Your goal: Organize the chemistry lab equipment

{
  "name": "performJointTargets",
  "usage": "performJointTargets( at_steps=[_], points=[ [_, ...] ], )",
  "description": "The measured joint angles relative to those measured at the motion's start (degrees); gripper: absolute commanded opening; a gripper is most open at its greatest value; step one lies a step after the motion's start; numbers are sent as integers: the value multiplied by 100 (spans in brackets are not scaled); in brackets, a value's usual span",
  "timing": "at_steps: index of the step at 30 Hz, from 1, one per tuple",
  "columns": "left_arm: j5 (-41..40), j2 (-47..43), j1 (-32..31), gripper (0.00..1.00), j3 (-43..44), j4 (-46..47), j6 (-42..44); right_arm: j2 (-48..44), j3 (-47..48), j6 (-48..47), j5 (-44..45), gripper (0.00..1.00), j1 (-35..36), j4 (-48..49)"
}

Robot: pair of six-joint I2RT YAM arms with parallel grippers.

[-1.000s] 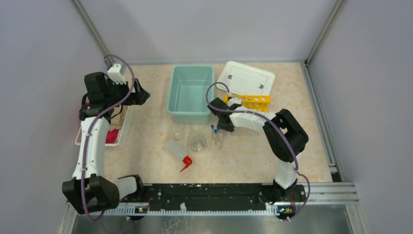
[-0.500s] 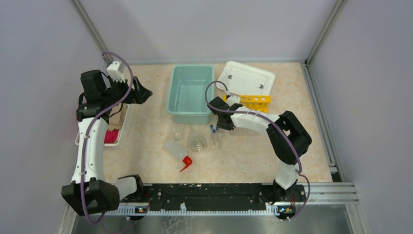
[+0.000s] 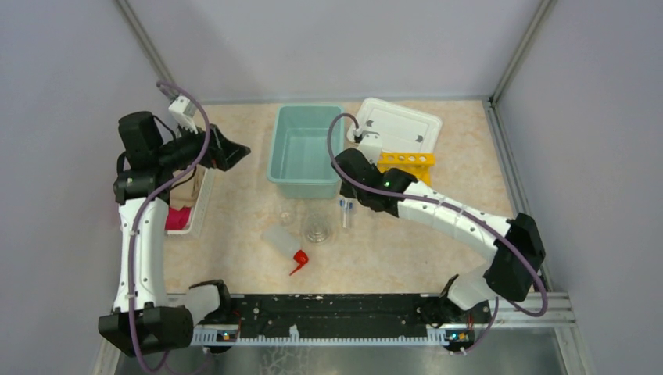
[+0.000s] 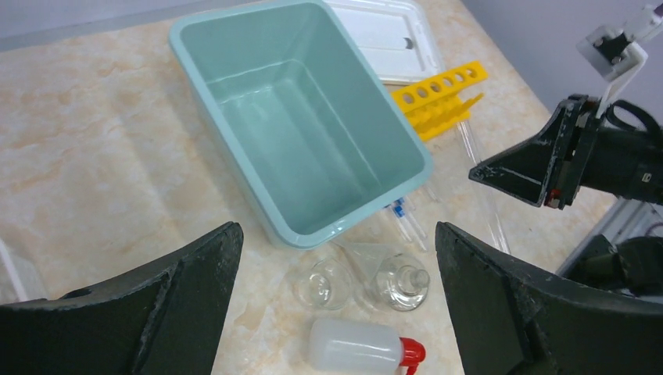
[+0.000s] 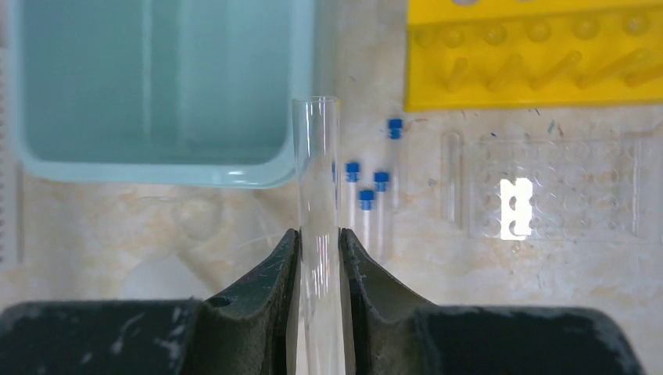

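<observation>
Right gripper (image 5: 319, 238): clamped on clear tube (image 5: 317, 156), open end pointing out.
Tube handling: light, stiff, slick, likely fragile; hold mid-body, gently.
Left gripper (image 4: 336, 230): jaws wide apart, empty.

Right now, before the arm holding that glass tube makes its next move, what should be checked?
1. The glass tube is clamped in the right hand: ok.
2. It sits centred, in line with the fingers: ok.
3. The yellow rack has empty holes: ok.
4. The left hand is open, holds nothing and is well apart from the tube: ok.
5. The blue-capped tubes lying beneath are clear of its path: cannot tell.
6. The held tube is free of cracks: cannot tell.
</observation>
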Motion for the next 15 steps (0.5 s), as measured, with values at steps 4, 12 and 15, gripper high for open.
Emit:
performJointTargets(
  at_steps=[4,12,15],
  points=[
    [498,-22,-9,99,-2,-4,-76,-151,544,-203,131,0,289,17],
    [935,35,-1008,99,-232,0,-400,-22,1563,-568,481,0,675,542],
    [929,59,-1646,99,-376,55,-540,146,1843,-710,566,0,782,844]
  ],
)
